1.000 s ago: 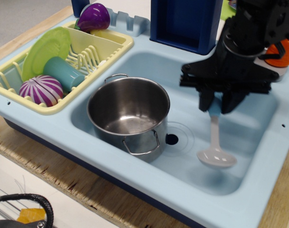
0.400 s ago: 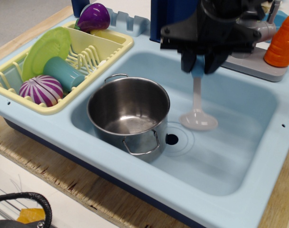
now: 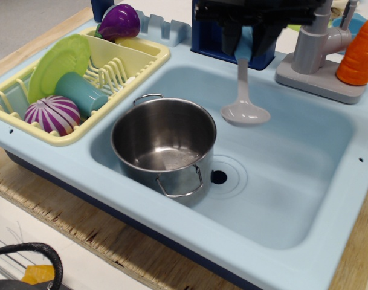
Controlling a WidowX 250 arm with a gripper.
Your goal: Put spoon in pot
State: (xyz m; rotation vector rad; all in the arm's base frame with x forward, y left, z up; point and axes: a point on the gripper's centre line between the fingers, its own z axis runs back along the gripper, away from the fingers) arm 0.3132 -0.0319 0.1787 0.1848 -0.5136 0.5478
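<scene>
Since the earlier frames the pincer (image 3: 244, 43) has risen and travelled from the right part of the sink toward the back edge of the worktop, carrying the spoon (image 3: 245, 96) up off the sink floor with it. Now the black pincer sits at the top edge of the view, mostly cropped, its two fingers (image 3: 229, 41) closed on the light blue handle end of the spoon. The spoon hangs straight down from that grip, grey stem vertical, round grey bowl at the bottom, clear of the sink floor and hovering just right of the pot's rim, not over the opening.

The pot (image 3: 164, 142) stands upright in the left half of the light blue sink (image 3: 304, 181), empty and shiny, one wire handle facing the front edge and the other the back. A drain hole (image 3: 219, 177) lies just beside its base on the right.

Behind the pincer a dark blue block (image 3: 211, 33) stands at the back edge. A grey faucet (image 3: 313, 51) and an orange carrot (image 3: 360, 53) occupy the back right corner. Toward the back left corner a yellow dish rack (image 3: 141, 60) holds a green plate (image 3: 57, 63), a teal cup (image 3: 81, 93), a purple striped ball (image 3: 52, 115) and a purple vegetable (image 3: 119, 22).
</scene>
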